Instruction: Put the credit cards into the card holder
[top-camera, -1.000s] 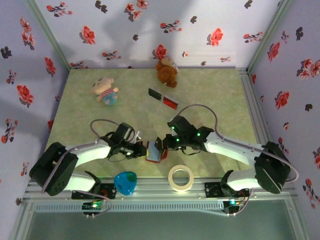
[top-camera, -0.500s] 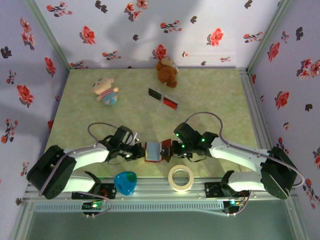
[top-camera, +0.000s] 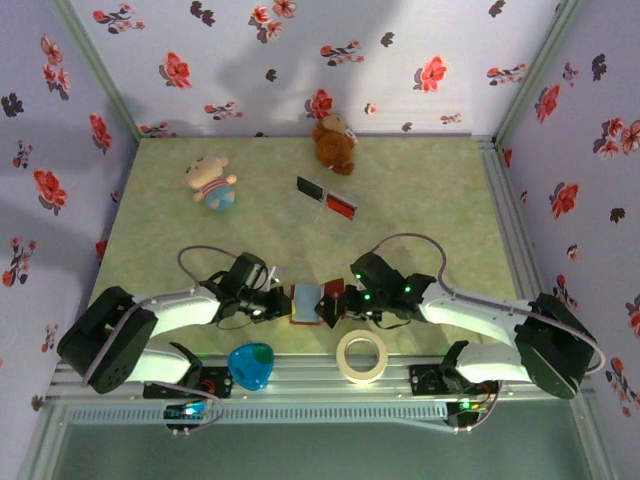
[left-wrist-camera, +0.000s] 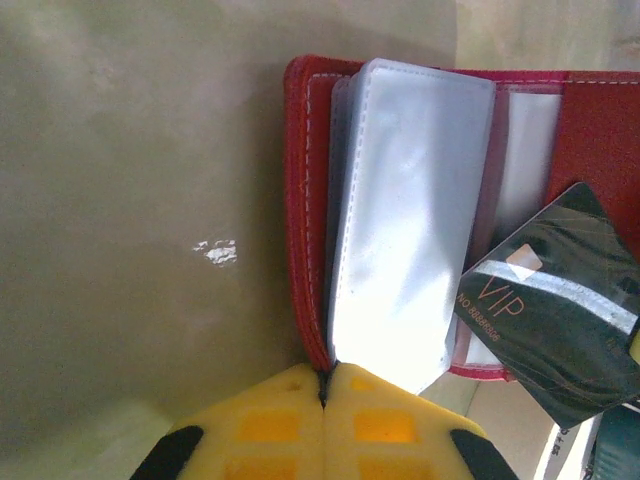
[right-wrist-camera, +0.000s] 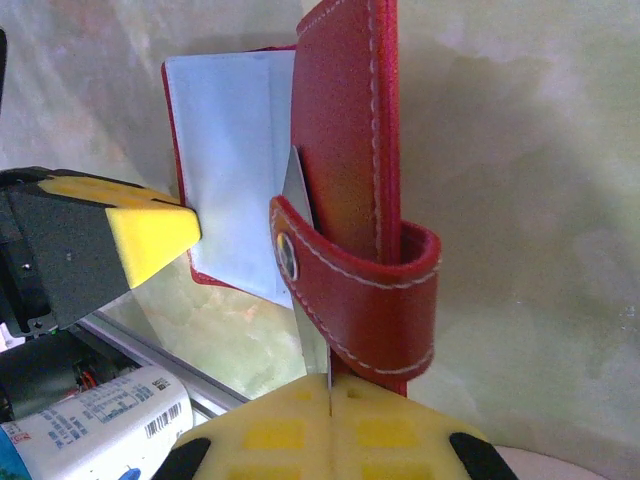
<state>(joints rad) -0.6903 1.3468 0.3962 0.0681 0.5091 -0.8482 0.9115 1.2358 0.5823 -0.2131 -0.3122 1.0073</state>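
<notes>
At the six o'clock edge of the desk (top-camera: 180, 225), the left hand (top-camera: 283, 303) pinches the open red wallet (top-camera: 307, 303). Its wrist camera alone reads the dark VIP card (left-wrist-camera: 548, 322) at the wallet's three o'clock, which the right hand (top-camera: 338, 306) clamps edge-on.

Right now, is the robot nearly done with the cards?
Not nearly. Done: the red card holder is spread open, the left gripper pinching its edge. In hand: the right gripper holds the black VIP card at its pockets, not visibly tucked in. Left: two cards lying near the teddy bear.
</notes>
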